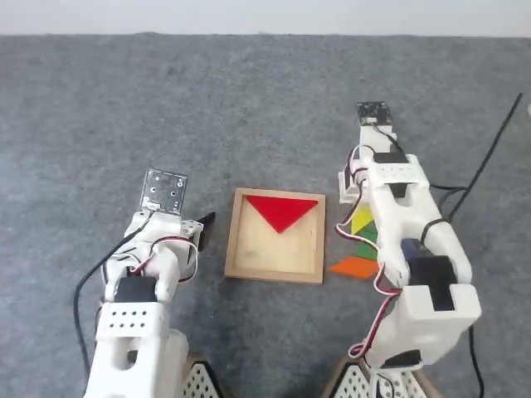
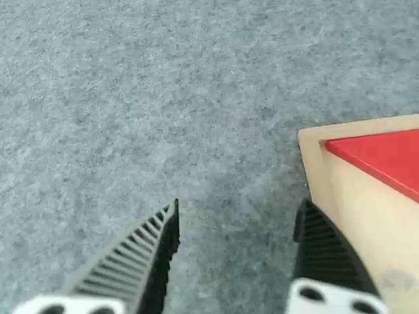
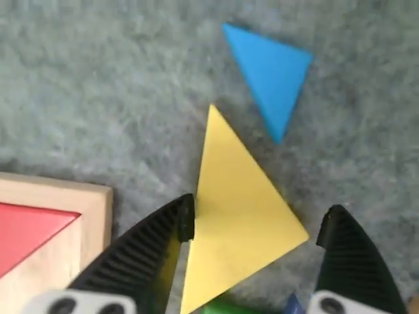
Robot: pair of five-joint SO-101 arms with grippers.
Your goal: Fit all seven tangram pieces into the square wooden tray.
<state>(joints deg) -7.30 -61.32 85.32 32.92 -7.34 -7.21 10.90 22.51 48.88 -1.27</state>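
Observation:
The square wooden tray (image 1: pixel 234 240) lies between the two arms with a red triangle (image 1: pixel 282 211) in its far part. My left gripper (image 2: pixel 236 239) hangs open over the carpet beside the tray's corner (image 2: pixel 313 140), holding nothing. My right gripper (image 3: pixel 255 229) is open and low over a yellow triangle (image 3: pixel 236 216), one finger (image 3: pixel 157 242) touching its edge. A blue triangle (image 3: pixel 272 69) lies just beyond the yellow one. In the high view, the yellow piece (image 1: pixel 362 222), a green piece (image 1: pixel 365 249) and an orange piece (image 1: pixel 355 267) lie right of the tray, partly under the right arm.
Grey carpet covers the whole table, with open room on the far side and at the left. A black cable (image 1: pixel 489 157) runs along the right side. The right arm's body (image 1: pixel 415 249) covers part of the loose pieces.

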